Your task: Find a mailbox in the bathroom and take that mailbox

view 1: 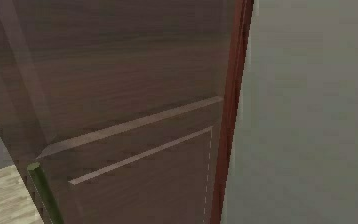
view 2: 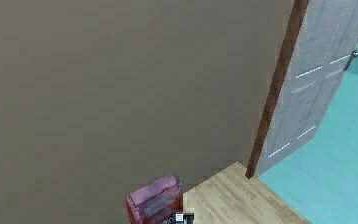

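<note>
Door (view 1: 127, 90) of dark brown wood with raised moulding stands close up in the forward view, its reddish edge against a grey wall (view 1: 307, 100), with a corner of pale plank floor (view 1: 5, 198) at lower left.

The arm side view gives a long bare wall (view 2: 117, 90), a brown door frame (view 2: 277, 90), a white panelled door (view 2: 322, 80) and teal floor (view 2: 332, 185) beyond it. At this view's bottom edge, just left of middle, sits a reddish box (view 2: 152, 200) shaped like a mailbox, with the gripper (view 2: 171, 217) against its lower right corner; claw opening and hold cannot be told.
</note>
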Controlling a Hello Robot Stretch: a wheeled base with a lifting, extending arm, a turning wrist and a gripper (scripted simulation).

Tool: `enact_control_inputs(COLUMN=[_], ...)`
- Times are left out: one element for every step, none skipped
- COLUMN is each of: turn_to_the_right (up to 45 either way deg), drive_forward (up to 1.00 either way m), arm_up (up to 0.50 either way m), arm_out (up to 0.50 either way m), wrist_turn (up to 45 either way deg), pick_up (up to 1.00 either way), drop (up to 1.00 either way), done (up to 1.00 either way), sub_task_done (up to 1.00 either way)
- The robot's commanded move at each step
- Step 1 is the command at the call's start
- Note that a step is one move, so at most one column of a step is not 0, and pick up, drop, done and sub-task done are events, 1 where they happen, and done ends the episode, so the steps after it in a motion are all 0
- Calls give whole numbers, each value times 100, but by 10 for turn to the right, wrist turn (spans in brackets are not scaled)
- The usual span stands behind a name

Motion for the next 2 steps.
enact_control_inputs(turn_to_the_right=[0,0], drive_forward=[0,0], arm_up=[0,0], arm_out=[0,0], wrist_turn=[450,450], pick_up=[0,0], drop=[0,0], done=[0,0], sub_task_done=[0,0])
